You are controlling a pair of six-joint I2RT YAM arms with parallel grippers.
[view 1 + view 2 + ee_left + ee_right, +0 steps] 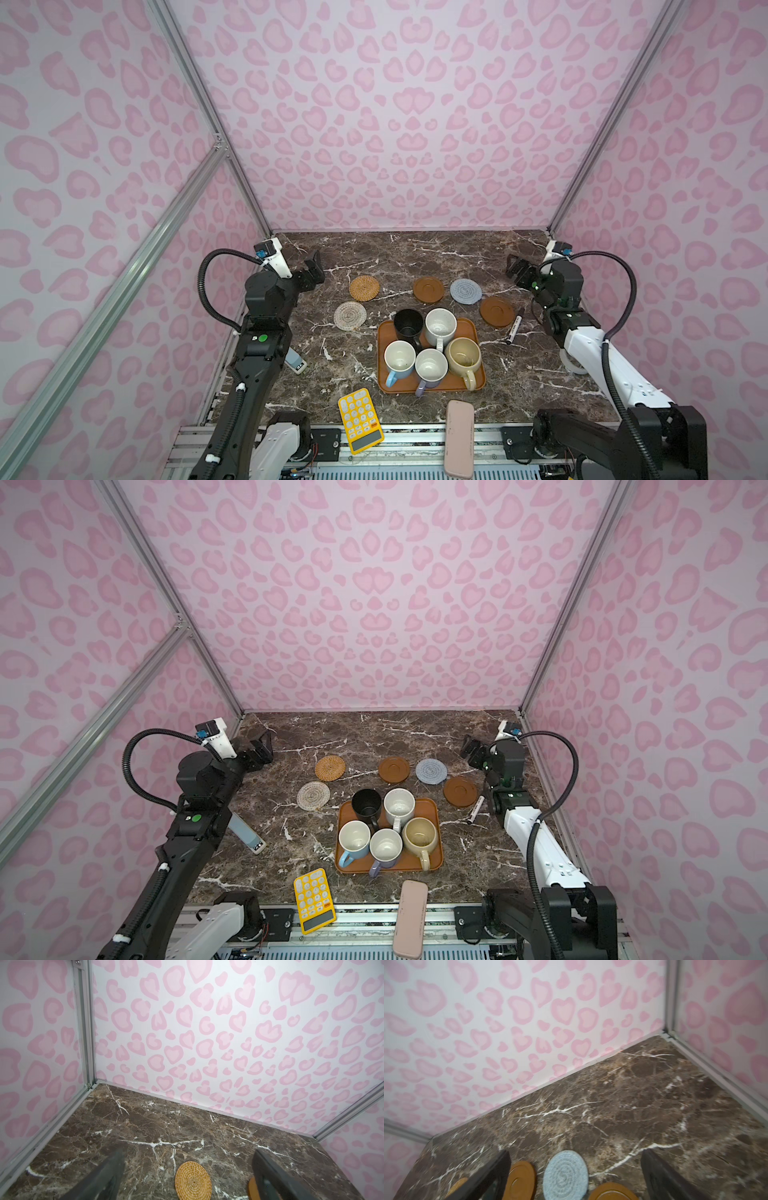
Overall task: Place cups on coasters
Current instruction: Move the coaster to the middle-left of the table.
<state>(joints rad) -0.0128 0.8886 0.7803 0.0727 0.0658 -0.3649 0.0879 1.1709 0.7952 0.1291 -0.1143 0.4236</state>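
Several cups stand upright on the orange-brown tray point(432, 388): black point(408, 324), speckled white point(440, 323), light-blue point(400, 359), lavender point(431, 365) and beige point(463, 356). Behind the tray lie several bare coasters: tan rattan point(364, 288), cream woven point(350, 316), grey-blue point(466, 291) and two brown ones point(428, 289) point(497, 311). My left gripper point(313, 270) hangs open at the back left, above and short of the rattan coaster point(193, 1180). My right gripper point(515, 270) hangs open at the back right, with the grey-blue coaster point(566, 1175) below it. Neither holds anything.
A yellow calculator point(359, 419) and a pink case point(460, 438) lie at the front edge. A marker point(514, 328) lies right of the tray, a tape roll point(571, 363) under the right arm, and a small white device point(296, 361) by the left arm. Patterned walls enclose three sides.
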